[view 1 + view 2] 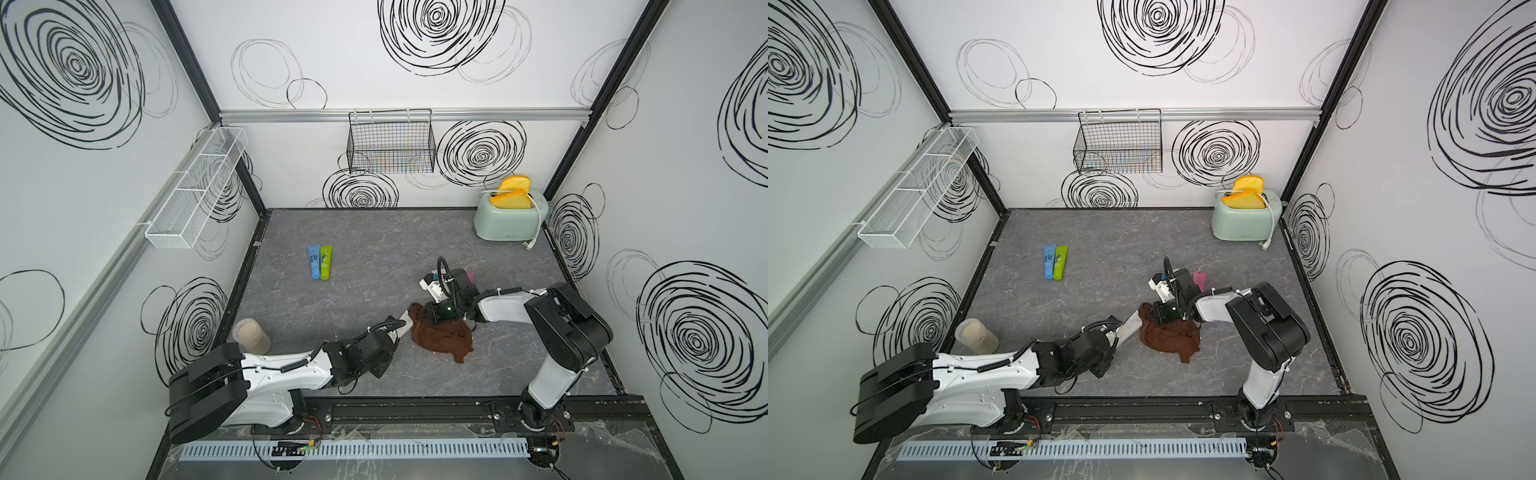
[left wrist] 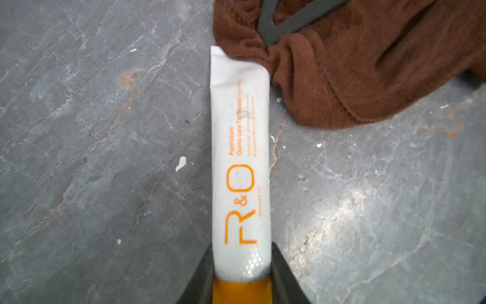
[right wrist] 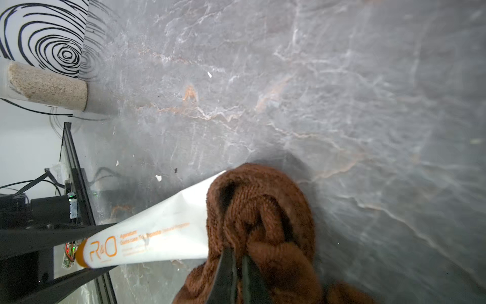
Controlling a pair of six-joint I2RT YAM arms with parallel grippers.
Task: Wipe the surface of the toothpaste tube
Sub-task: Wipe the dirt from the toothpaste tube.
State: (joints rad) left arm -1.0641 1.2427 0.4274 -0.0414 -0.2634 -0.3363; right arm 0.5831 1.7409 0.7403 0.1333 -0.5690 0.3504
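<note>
A white toothpaste tube with orange "R&O" lettering and an orange cap lies low over the grey table, seen in both top views. My left gripper is shut on its cap end, one finger on each side. A brown cloth is bunched over the tube's flat crimped end, covering its corner. My right gripper is shut on a fold of that cloth, fingertips buried in it. The rest of the cloth spreads on the table beside the tube.
A blue tube and a green tube lie side by side at the back left. A mint toaster with bread stands back right. A jar sits by the left wall. A pink item lies behind the right wrist. Wire baskets hang on the walls.
</note>
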